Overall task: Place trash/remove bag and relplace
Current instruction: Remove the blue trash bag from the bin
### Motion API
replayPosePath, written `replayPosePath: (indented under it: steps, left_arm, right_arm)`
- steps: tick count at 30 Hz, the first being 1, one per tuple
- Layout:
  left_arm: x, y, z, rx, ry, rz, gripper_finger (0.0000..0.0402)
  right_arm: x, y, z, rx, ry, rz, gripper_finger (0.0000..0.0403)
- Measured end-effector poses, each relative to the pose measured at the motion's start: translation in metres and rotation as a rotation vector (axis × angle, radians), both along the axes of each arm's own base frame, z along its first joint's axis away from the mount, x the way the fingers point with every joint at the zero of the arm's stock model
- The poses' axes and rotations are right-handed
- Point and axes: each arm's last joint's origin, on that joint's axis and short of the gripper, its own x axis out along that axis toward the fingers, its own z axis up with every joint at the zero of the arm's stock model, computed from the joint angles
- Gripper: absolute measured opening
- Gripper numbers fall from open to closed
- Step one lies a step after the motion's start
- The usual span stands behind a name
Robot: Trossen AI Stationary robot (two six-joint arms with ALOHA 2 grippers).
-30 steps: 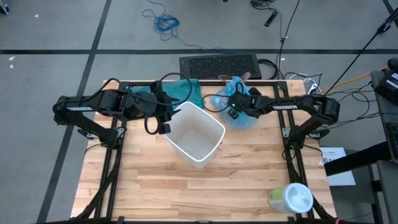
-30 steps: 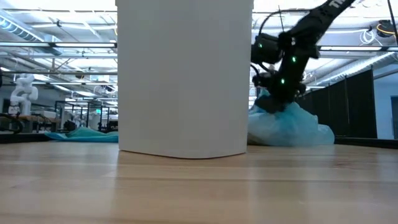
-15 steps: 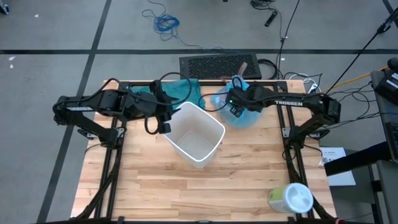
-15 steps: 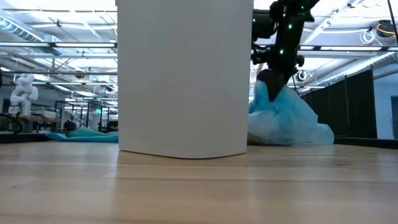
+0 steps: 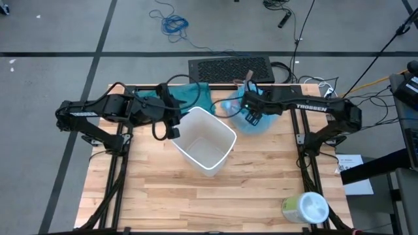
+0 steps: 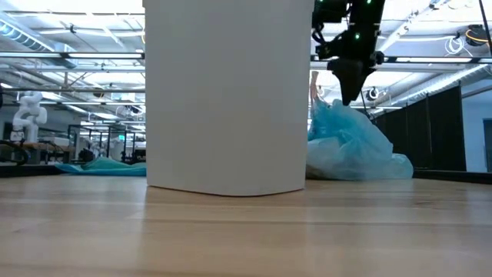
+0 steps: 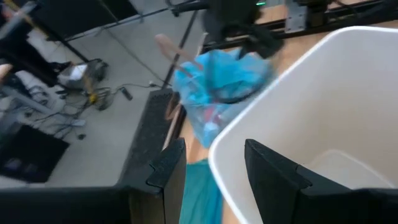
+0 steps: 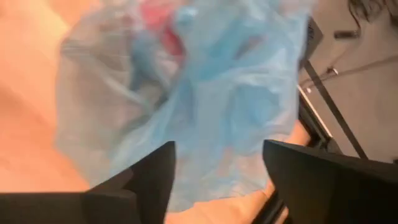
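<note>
Hovering my right gripper (image 6: 347, 96), fingers spread and empty, above the bag (image 5: 251, 117); thin, slippery, soft film, light; I judge its bunched top the best hold; left gripper (image 7: 214, 168) open, straddling the white bin (image 5: 208, 142) rim.

The white bin (image 6: 228, 92) fills the middle of the low view, top cut off, hiding part of the blue bag (image 6: 350, 150) and most of the bench behind it. In the right wrist view the bag is smeared, so whatever's red inside can't be made out.
</note>
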Motion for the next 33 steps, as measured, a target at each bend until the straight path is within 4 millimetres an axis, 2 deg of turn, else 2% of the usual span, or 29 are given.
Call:
replayPosePath:
  steps: [3,6,8,10,12,15,19,23,27,33]
  left_arm:
    - [-0.001,0.002,0.001,0.034,-0.004,0.05,0.016]
    - [-0.001,0.002,0.001,0.047,-0.01,0.08,0.0159]
    - [-0.001,0.003,0.001,0.046,-0.019,0.102,0.0153]
    - [-0.001,0.003,0.001,0.047,-0.023,0.113,0.0139]
    - [-0.002,0.003,0.001,0.038,-0.025,0.13,0.0119]
    - [-0.004,0.004,-0.001,0.041,-0.001,0.131,0.0075]
    - [-0.005,0.005,-0.002,0.043,0.015,0.137,0.001]
    - [-0.005,0.008,-0.002,0.041,0.016,0.146,0.0005]
    - [-0.005,0.01,-0.005,0.031,0.022,0.154,0.0002]
    - [-0.015,0.01,-0.013,0.009,-0.003,0.152,0.0001]
  right_arm:
    - [0.006,0.012,0.002,-0.011,-0.029,0.057,0.0152]
    - [0.016,0.022,0.003,-0.036,-0.105,0.113,0.0049]
    - [0.025,0.027,-0.002,-0.06,-0.17,0.152,0.0015]
    - [0.031,0.029,-0.012,-0.067,-0.233,0.171,0.0012]
    - [0.032,0.027,-0.03,-0.079,-0.271,0.168,0.0004]
    - [0.028,0.022,-0.063,-0.09,-0.316,0.128,0.0001]
    - [0.02,0.012,-0.099,-0.082,-0.468,0.076,0.0]
    - [0.008,0.0,-0.12,-0.084,-0.557,0.014,0.0]
    - [-0.01,-0.013,-0.137,-0.079,-0.518,-0.082,0.0]
    - [-0.029,-0.021,-0.153,-0.067,-0.47,-0.173,0.0]
